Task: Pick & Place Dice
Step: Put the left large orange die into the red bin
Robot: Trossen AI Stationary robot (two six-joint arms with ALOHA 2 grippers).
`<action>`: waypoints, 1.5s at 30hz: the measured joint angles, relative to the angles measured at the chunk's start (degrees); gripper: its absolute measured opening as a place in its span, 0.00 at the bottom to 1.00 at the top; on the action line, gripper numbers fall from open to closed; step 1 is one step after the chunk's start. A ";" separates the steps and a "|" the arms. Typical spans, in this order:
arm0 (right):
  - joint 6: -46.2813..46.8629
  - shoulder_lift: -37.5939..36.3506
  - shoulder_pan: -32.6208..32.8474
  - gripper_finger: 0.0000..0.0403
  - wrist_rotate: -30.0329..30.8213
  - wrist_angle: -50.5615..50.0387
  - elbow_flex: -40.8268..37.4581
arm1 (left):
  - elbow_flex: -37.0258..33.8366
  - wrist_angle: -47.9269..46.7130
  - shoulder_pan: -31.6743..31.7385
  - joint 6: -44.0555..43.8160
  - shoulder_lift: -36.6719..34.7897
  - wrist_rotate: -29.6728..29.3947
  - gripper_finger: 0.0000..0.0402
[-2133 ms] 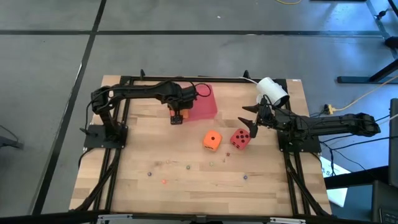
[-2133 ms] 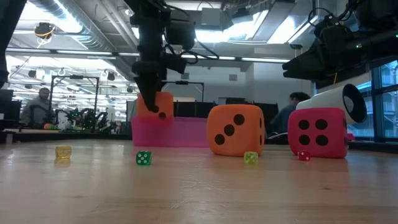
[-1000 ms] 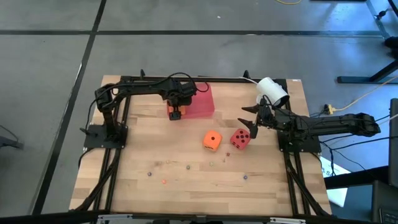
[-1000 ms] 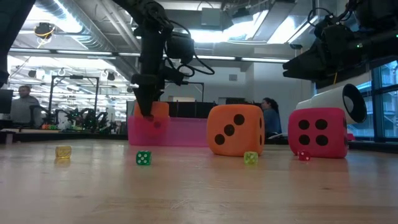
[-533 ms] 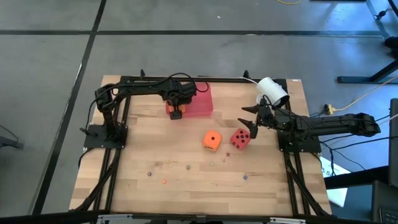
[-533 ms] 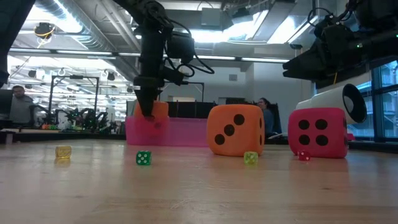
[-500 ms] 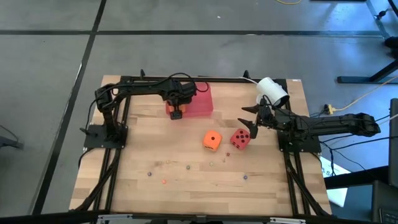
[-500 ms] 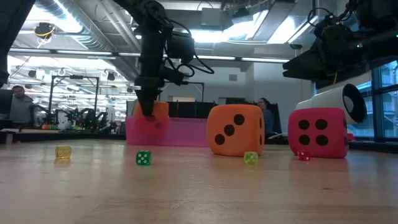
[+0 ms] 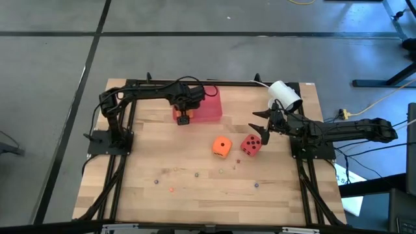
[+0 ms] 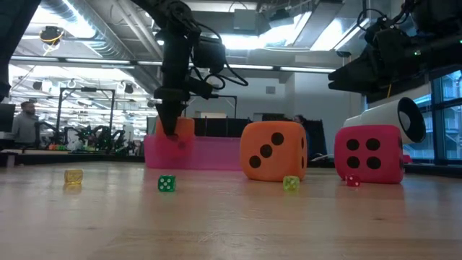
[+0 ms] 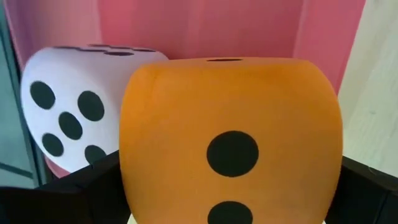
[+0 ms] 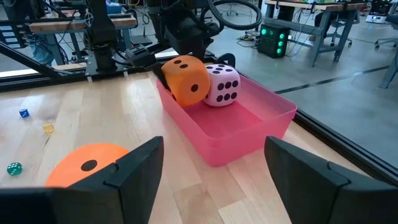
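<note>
A pink tray (image 9: 209, 107) lies at the table's far middle. In its left end an orange die (image 12: 186, 79) sits tilted against a pale pink die (image 12: 222, 84). My left gripper (image 9: 184, 116) points down over the orange die (image 11: 230, 137), open, with one finger on either side of it. A second orange die (image 9: 221, 145) and a red die (image 9: 251, 145) rest on the wood at mid-table. My right gripper (image 12: 214, 143) hovers open at the right, beside the red die, with nothing between its fingers. My left gripper comes from above with its fingers (image 11: 367, 186) close beside two opposite sides of the orange die in the tray. Whether they touch it, I cannot tell. The die's underside is hidden by the tray wall.
A white cylinder (image 9: 285, 95) lies at the back right, behind my right arm. Tiny coloured dice, green, yellow, blue and red among them, are scattered over the near half of the table. Black frame rails (image 9: 123, 169) run along the table's sides.
</note>
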 joint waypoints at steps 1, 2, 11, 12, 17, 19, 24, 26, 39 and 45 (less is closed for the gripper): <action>0.01 0.00 0.00 0.69 0.00 0.00 0.00 | 0.00 -0.43 0.00 -0.02 0.00 0.26 0.97; 0.01 0.00 0.00 0.69 0.00 0.00 0.00 | 0.00 -0.65 0.00 -0.01 0.00 0.19 0.97; -3.19 2.05 -0.07 0.58 0.81 8.21 -0.02 | 0.00 -0.41 -1.79 1.09 0.00 -3.33 0.97; -3.45 2.79 -0.07 0.54 0.81 9.36 -0.02 | 0.00 -0.42 -1.93 1.12 0.00 -3.34 0.97; -3.72 8.49 -0.07 0.23 0.22 16.59 -0.02 | 0.00 -0.39 -2.58 2.15 0.00 -3.67 0.97; -4.26 11.55 -0.07 0.09 0.09 21.40 -0.01 | 0.00 -0.37 -2.60 3.41 0.00 -3.67 0.97; -4.12 20.26 -0.07 0.04 4.40 24.54 5.34 | 0.00 -0.38 -2.61 3.54 0.00 -3.90 0.97; -5.93 24.57 -0.10 0.02 3.92 24.49 8.52 | 0.00 -0.43 -2.63 3.49 0.00 -4.60 0.97; -8.23 52.62 -2.61 0.00 -5.96 24.46 28.21 | 0.00 0.87 -2.13 0.16 0.00 -2.81 0.97; -6.85 61.16 -4.28 0.00 -8.58 24.47 34.53 | 0.00 1.80 -2.13 1.50 0.00 -1.03 0.97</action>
